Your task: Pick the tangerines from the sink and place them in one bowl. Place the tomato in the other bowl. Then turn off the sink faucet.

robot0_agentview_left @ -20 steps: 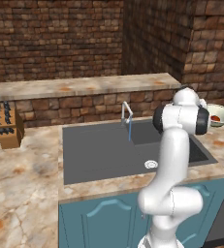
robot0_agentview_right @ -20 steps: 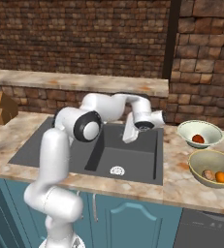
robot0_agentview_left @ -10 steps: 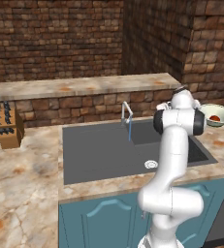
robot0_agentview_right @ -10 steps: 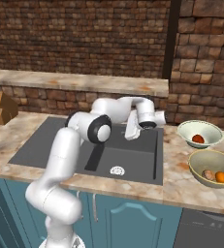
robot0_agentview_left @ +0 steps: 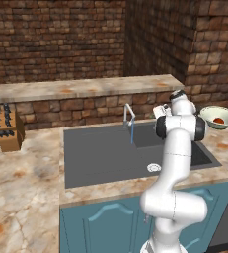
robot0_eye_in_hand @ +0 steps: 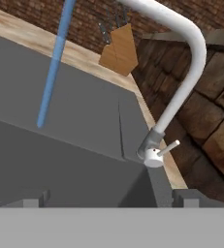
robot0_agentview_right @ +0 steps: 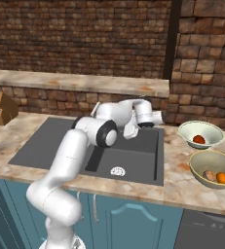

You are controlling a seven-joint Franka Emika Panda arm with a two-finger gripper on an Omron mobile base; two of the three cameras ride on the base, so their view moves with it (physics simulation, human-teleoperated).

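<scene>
With both tangerines [robot0_agentview_right: 215, 176] resting in the olive-tan bowl [robot0_agentview_right: 199, 164] and the tomato [robot0_agentview_right: 198, 139] in the cream bowl [robot0_agentview_right: 186, 130], the sorting looks finished, and the sink [robot0_agentview_left: 100, 158] holds no fruit. What remains is the faucet [robot0_eye_in_hand: 181, 87]: a blue stream [robot0_eye_in_hand: 53, 68] runs from its spout. Empty, with jaws spread wide, the pincer [robot0_eye_in_hand: 111, 198] faces the small side handle [robot0_eye_in_hand: 168, 147], apart from it.
</scene>
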